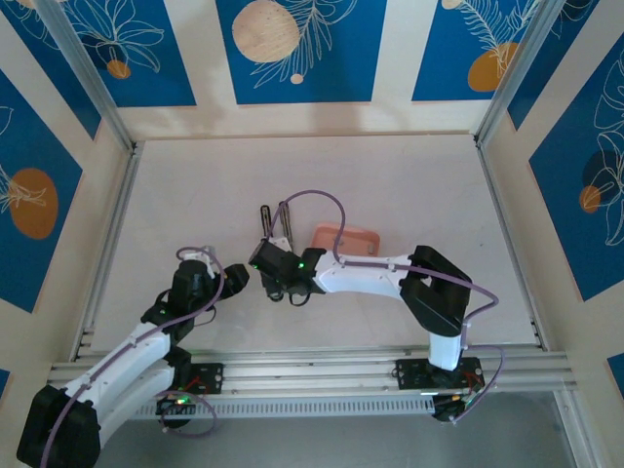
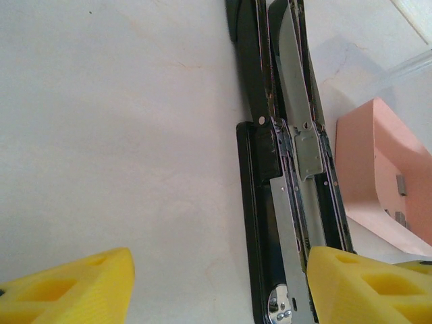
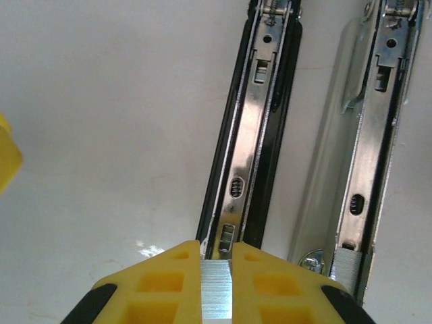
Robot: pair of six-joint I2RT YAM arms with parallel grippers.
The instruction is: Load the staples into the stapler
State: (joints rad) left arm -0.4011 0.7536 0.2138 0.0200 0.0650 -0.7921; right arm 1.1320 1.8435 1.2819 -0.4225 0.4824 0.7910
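Two staplers lie opened flat on the table, side by side. In the right wrist view the metal channel [image 3: 246,135] of one runs up from my right gripper [image 3: 216,253], which is shut on a ribbed grey strip of staples [image 3: 216,291] just at the channel's near end. The other stapler [image 3: 368,148] lies to the right. My left gripper [image 2: 219,290] is open. Its right finger [image 2: 371,283] hangs over one stapler's [image 2: 287,202] near end, and its left finger [image 2: 67,290] is far off over bare table. More staples [image 2: 400,183] lie in the pink tray [image 2: 368,155].
The pink tray [image 1: 346,239] sits just right of the staplers, under the right arm's forearm. Both grippers [image 1: 234,278] [image 1: 283,286] crowd the staplers' near ends. Panel walls and metal rails edge the table.
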